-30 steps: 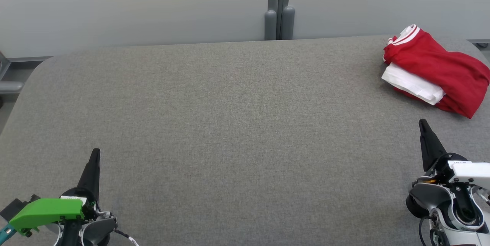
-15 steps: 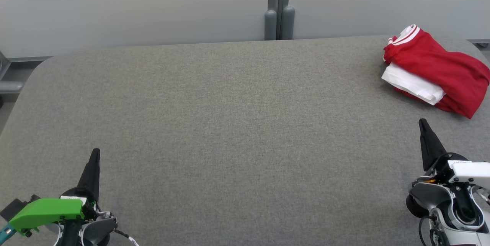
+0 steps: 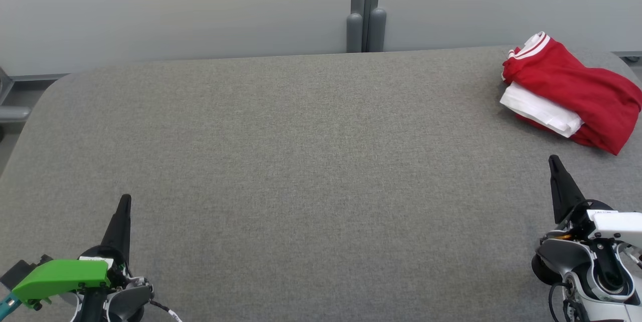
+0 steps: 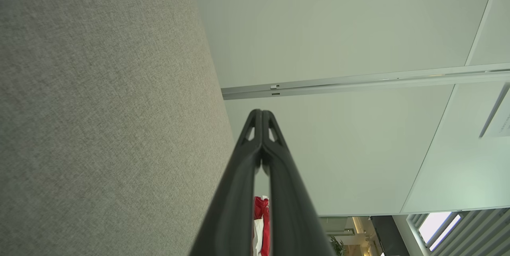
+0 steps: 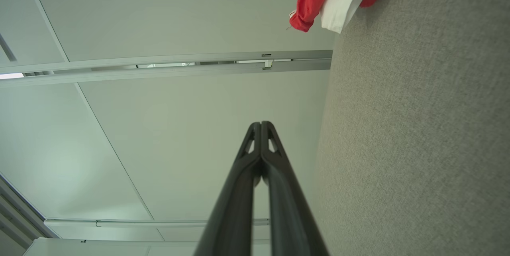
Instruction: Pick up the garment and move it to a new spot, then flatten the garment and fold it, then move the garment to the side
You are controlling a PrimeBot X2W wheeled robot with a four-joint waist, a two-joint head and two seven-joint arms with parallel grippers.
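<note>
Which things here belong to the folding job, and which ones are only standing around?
Belong to the job:
- red and white garment, lying folded at the far right
- left gripper and right gripper, both shut and empty

Just there:
- grey fabric table
- pale wall panels
- grey posts behind the table

Left gripper (image 3: pixel 125 200) sits low at the robot's left, right gripper (image 3: pixel 553 162) at its right; both closed, empty, fingers pointing forward.

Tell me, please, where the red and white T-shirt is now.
In the head view, the folded red and white T-shirt lies at the far right corner of the grey table, ahead of the right gripper and apart from it.
</note>
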